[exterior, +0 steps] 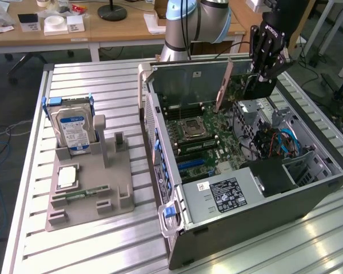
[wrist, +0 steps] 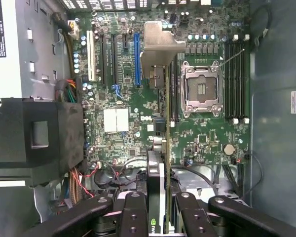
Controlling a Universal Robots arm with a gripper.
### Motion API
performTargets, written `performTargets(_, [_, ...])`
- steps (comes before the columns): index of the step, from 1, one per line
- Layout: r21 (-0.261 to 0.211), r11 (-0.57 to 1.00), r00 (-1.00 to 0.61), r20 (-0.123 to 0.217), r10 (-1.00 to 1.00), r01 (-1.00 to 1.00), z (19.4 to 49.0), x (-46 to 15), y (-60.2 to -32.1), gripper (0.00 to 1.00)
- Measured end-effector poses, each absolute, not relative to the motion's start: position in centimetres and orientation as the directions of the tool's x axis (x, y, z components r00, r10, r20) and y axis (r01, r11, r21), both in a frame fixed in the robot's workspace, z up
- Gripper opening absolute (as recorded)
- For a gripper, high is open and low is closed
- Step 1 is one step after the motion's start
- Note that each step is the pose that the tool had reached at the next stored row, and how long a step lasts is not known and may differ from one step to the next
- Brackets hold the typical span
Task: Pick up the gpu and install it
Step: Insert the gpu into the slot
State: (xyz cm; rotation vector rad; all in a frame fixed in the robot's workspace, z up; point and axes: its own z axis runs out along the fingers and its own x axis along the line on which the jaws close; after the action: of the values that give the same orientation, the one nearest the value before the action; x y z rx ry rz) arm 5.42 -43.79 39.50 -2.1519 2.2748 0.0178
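My gripper (exterior: 267, 71) is shut on the gpu (exterior: 256, 87), holding it above the far end of the open computer case (exterior: 246, 222). The card hangs on edge over the motherboard (exterior: 203, 137), its metal end bracket (exterior: 223, 85) pointing towards the case's back wall. In the wrist view the gpu (wrist: 166, 116) appears edge-on between the black fingers (wrist: 133, 212), its silver bracket (wrist: 160, 47) farthest from the camera. It hovers between the blue expansion slot (wrist: 136, 59) and the processor socket (wrist: 201, 89). Whether the card touches the board I cannot tell.
A grey fixture (exterior: 117, 188) at the exterior view's left holds an upright hard drive (exterior: 73, 128), a processor chip (exterior: 67, 177) and a memory stick (exterior: 83, 194). Inside the case are a black shroud (wrist: 34, 133), cable bundles (exterior: 274, 142) and memory slots (wrist: 235, 79).
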Motion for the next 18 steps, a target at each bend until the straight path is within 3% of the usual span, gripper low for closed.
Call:
performTargets(11, [-0.02,0.055,-0.055,-0.017,-0.998,-0.998,38.6,4.6,-43.8,0.27])
performTargets(18, [-0.022,0.056,-0.055,-0.047,-0.997,-0.998,38.5,4.1,-44.0,0.27])
